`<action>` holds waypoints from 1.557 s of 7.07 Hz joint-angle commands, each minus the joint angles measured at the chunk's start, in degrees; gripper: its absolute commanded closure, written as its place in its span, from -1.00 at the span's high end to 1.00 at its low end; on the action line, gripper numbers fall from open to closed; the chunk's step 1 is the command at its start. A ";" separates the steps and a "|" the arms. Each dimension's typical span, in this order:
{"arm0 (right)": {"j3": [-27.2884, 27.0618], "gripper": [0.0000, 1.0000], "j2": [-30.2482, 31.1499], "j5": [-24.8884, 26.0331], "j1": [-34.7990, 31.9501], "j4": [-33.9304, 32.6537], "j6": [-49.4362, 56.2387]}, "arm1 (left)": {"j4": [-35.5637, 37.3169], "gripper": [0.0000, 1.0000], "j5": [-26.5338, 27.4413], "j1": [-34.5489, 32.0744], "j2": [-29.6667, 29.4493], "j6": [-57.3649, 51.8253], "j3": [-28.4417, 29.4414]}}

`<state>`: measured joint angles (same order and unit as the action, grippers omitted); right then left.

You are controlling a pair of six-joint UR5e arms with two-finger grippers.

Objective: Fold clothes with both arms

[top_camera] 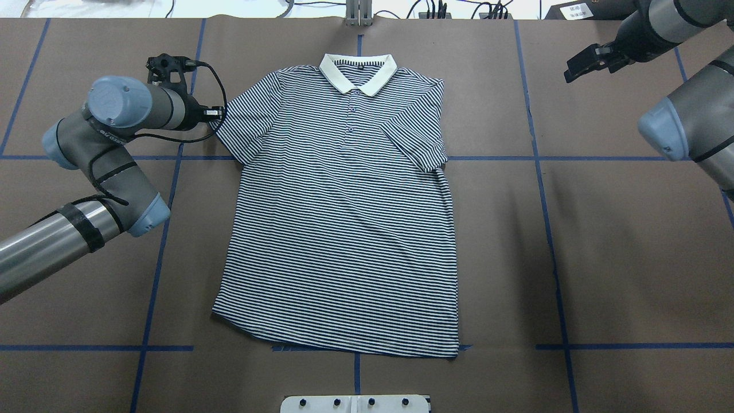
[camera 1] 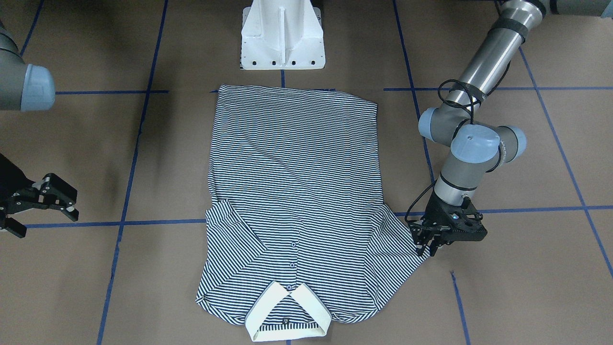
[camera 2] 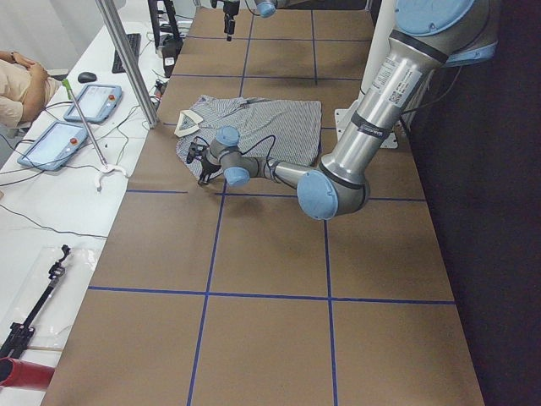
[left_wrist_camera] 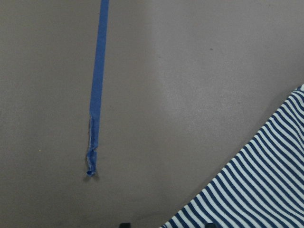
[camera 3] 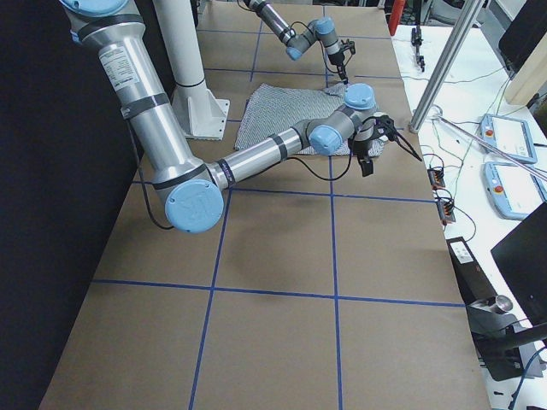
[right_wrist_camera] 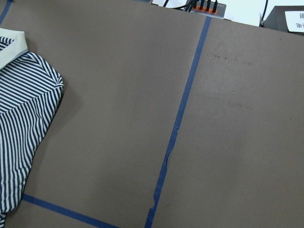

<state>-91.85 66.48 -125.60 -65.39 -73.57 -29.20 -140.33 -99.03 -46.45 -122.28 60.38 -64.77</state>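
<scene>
Polo shirt (camera 1: 294, 191): flat and buttons-up in the middle of the tabletop (camera 1: 527, 287). Its collar (camera 1: 287, 311) is on the side away from the white pedestal (camera 1: 282, 36).
Right-side sleeve (camera 1: 232, 235): folded inward onto the chest.
Left claw (camera 1: 426, 247): low at the outer edge of the spread sleeve (camera 1: 400, 249), jaws narrowly parted and not yet pinching the cloth.
Right claw (camera 1: 45, 221): wide apart, gripping nothing, well away from the shirt.
</scene>
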 commanded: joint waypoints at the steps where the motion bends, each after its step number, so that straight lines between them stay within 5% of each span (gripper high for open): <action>1: 0.00 1.00 0.05 0.00 0.00 0.01 -0.07 | 2.07 -1.00 -0.20 0.14 -0.24 0.17 -3.67; 5: 0.00 1.00 0.05 0.00 0.00 0.01 -0.07 | 19.96 -1.00 -0.03 1.97 -13.12 8.84 -4.14; 7: 0.00 1.00 0.05 0.09 0.00 0.01 -0.07 | 22.03 -1.00 1.72 5.13 -17.80 14.75 -0.90; 8: -0.09 1.00 0.05 0.00 0.00 0.01 -0.16 | 21.77 0.36 1.91 5.41 -17.91 14.33 -0.97; 9: -0.17 1.00 -0.03 0.00 0.00 0.01 -0.16 | 21.07 0.99 1.91 5.84 -17.47 10.76 -1.23; 11: -1.05 1.00 -0.12 0.09 0.87 0.01 -2.86 | 21.33 1.00 1.21 5.94 -16.51 7.15 -5.42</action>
<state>-92.29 66.37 -125.54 -65.11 -73.56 -30.04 -119.16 -97.43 -40.63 -139.48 70.28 -67.50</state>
